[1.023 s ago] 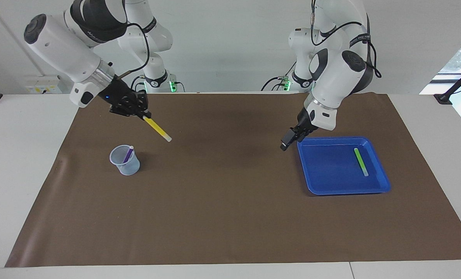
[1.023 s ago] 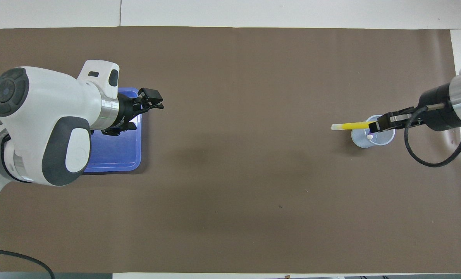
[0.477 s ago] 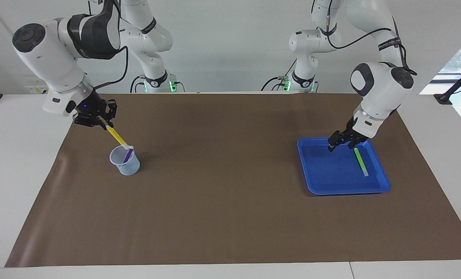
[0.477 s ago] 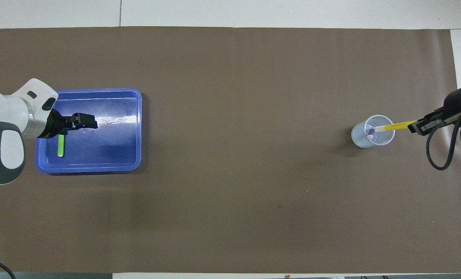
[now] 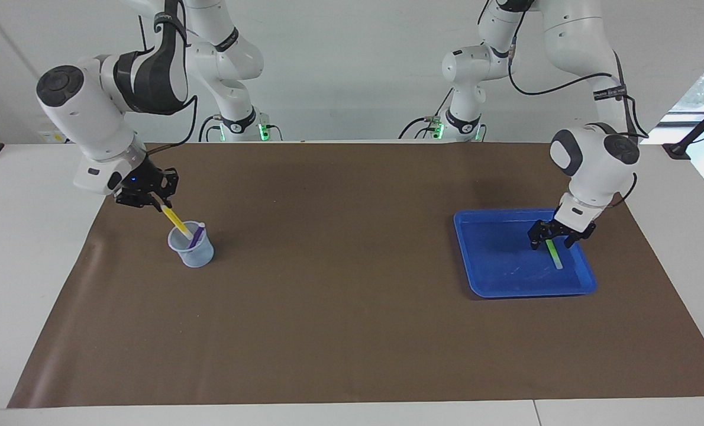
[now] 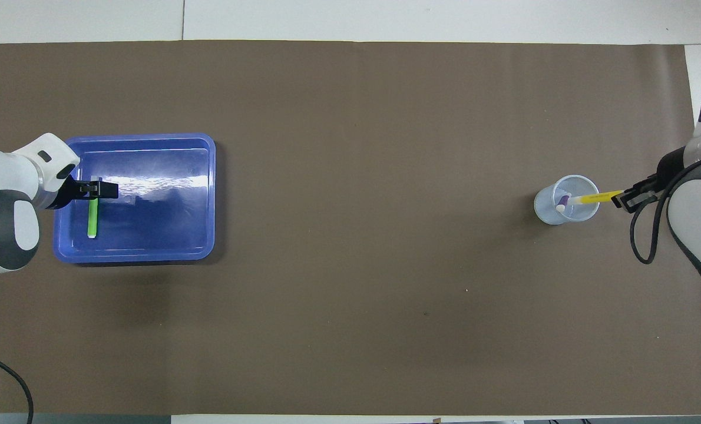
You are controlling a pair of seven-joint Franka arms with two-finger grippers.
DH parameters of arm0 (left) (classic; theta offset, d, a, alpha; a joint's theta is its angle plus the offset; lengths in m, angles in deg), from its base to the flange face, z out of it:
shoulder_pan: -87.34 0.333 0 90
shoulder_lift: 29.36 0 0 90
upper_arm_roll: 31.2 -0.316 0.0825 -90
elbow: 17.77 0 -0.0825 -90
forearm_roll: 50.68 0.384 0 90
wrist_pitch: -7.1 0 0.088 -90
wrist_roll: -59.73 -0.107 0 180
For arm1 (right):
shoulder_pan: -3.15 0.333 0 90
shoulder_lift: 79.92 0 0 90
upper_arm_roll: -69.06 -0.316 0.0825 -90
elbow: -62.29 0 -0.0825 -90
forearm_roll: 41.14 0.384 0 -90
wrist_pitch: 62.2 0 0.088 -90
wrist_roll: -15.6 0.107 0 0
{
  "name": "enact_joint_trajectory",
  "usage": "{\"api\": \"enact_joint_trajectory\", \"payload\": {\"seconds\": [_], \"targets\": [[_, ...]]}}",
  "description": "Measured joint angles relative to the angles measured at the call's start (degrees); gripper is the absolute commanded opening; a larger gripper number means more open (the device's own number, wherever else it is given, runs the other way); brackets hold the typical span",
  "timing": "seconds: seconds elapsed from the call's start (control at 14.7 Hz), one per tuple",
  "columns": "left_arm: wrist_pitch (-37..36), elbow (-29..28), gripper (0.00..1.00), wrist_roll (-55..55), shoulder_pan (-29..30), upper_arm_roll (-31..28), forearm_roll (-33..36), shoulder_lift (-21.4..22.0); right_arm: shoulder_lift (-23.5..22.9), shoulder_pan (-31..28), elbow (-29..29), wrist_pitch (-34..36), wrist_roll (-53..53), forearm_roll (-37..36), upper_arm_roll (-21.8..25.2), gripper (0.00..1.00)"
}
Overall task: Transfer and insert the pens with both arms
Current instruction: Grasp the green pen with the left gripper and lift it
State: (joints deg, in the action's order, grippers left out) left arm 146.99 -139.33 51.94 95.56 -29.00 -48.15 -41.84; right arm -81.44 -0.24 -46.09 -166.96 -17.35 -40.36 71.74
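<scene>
Your right gripper (image 5: 164, 206) grips the yellow pen (image 5: 176, 220), its tip inside the clear cup (image 5: 191, 245) beside the purple pen (image 5: 196, 236). Your left gripper (image 5: 554, 239) straddles the green pen (image 5: 553, 250) in the blue tray (image 5: 494, 278), fingers spread

A white bench (image 5: 26, 248) carries a brown mat (image 5: 340, 319) that covers nearly all of its top (bare white strips show at both ends and along the edges). Directly on the mat stand two things, well apart: a blue tray (image 5: 500, 284) toward the left arm's end, and a small clear cup (image 5: 195, 255) toward the right arm's end. The mat shows a slight crease near the cup's end.
</scene>
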Motion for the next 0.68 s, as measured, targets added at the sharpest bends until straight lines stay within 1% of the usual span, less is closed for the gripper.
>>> {"api": "enact_joint_trajectory", "payload": {"seconds": [0.07, 0.14, 0.2, 0.27, 0.34, 0.41, 0.48, 0.55, 0.68], "targets": [[0.9, 0.0, 1.00, -0.2, 0.7, 0.0, 0.6, -1.0, 0.0, -0.1, -0.1, 0.0, -0.1, 0.0, 0.0, 0.38], [1.4, 0.0, 1.00, -0.4, 1.1, 0.0, 0.8, -1.8, 0.0, -0.2, -0.1, 0.0, -0.1, 0.0, 0.0, 0.60], [1.5, 0.0, 1.00, -0.4, 1.1, 0.0, 0.8, -2.3, 0.1, -0.2, -0.1, 0.0, -0.1, 0.0, 0.0, 0.73], [1.5, 0.0, 0.92, -0.4, 1.1, 0.2, 0.8, -2.6, 0.1, -0.2, -0.1, 0.0, -0.1, 0.0, 0.0, 0.81], [1.5, 0.0, 0.57, -0.4, 1.1, 0.3, 0.8, -2.6, 0.1, -0.2, -0.1, 0.0, -0.2, 0.0, 0.0, 0.90], [1.5, 0.0, 0.06, -0.4, 1.1, 0.4, 0.8, -2.6, 0.2, -0.2, 0.0, 0.0, -0.2, 0.0, 0.0, 0.97], [1.4, 0.0, 0.00, -0.3, 1.1, 0.5, 0.8, -2.6, 0.2, -0.2, 0.2, 0.2, -0.2, 0.2, -0.1, 1.00], [1.2, 0.0, 0.00, -0.2, 1.1, 0.6, 0.8, -2.6, 0.3, -0.2, 0.7, 1.1, -0.2, 1.7, -0.1, 1.00], [0.7, 0.3, 0.00, -0.1, 1.1, 1.0, 0.8, -2.5, 0.5, -0.2, 2.1, 3.9, -0.2, 9.9, -0.2, 1.00]]}}
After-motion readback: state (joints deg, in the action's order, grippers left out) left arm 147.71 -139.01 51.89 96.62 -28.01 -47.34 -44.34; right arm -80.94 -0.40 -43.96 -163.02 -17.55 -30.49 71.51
